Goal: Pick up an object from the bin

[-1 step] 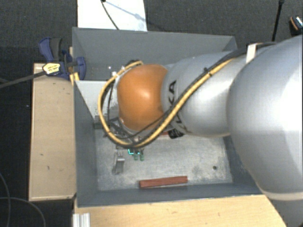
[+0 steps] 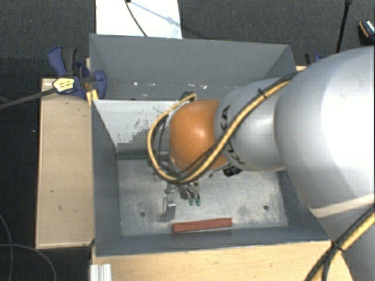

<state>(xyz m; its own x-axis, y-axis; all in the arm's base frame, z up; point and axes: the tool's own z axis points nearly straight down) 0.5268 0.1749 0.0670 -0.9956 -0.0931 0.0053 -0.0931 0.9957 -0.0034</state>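
The silver arm (image 2: 304, 127) reaches in from the right, with its orange wrist cover (image 2: 190, 134) directly above the pincer (image 2: 170, 208). The grey bin (image 2: 108, 174) walls the pincer in on every side. A flat reddish-brown bar (image 2: 202, 225) lies just beyond the pincer toward the near wall, slightly to its right and not touching it. The pincer hangs low over the bin floor; I cannot tell whether it is open or closed.

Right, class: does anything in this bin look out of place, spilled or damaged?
Nothing stands out. One reddish-brown bar lies flat and whole by the near wall of the bin; the pincer hangs near it.
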